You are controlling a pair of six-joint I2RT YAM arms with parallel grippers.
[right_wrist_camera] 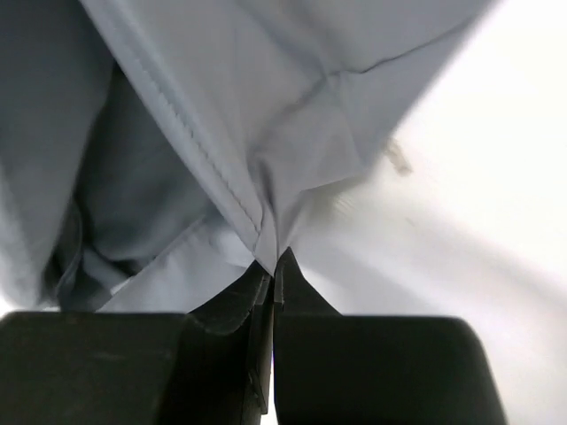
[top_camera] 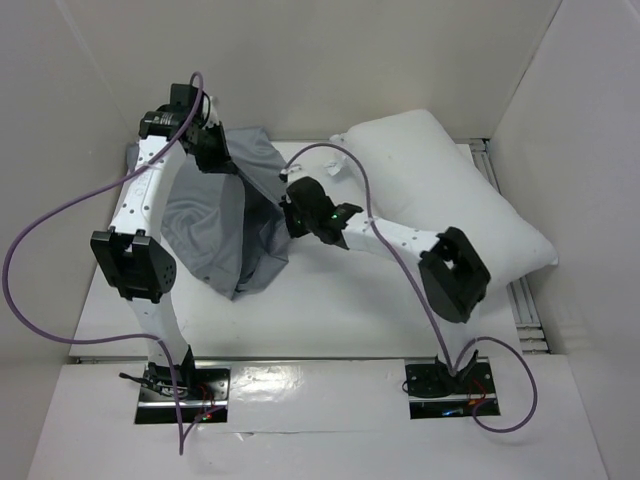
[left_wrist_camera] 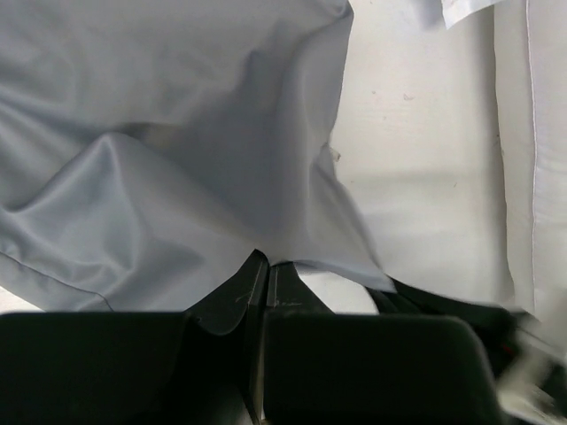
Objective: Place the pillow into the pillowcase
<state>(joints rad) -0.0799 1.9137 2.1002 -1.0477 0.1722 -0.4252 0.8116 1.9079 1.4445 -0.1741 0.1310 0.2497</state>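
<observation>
The grey pillowcase (top_camera: 225,225) hangs lifted and stretched between my two grippers at the left-centre of the table. My left gripper (top_camera: 222,160) is shut on its far upper edge; in the left wrist view the cloth (left_wrist_camera: 159,159) runs out of the closed jaws (left_wrist_camera: 267,266). My right gripper (top_camera: 290,215) is shut on the case's right hem; in the right wrist view the stitched hem (right_wrist_camera: 257,177) is pinched at the jaws (right_wrist_camera: 273,261). The white pillow (top_camera: 450,190) lies at the back right, apart from the case, behind my right arm.
White walls close in the table at the back and both sides. A metal rail (top_camera: 525,300) runs along the right edge. Purple cables (top_camera: 60,220) loop from both arms. The arm bases (top_camera: 180,385) sit at the near edge.
</observation>
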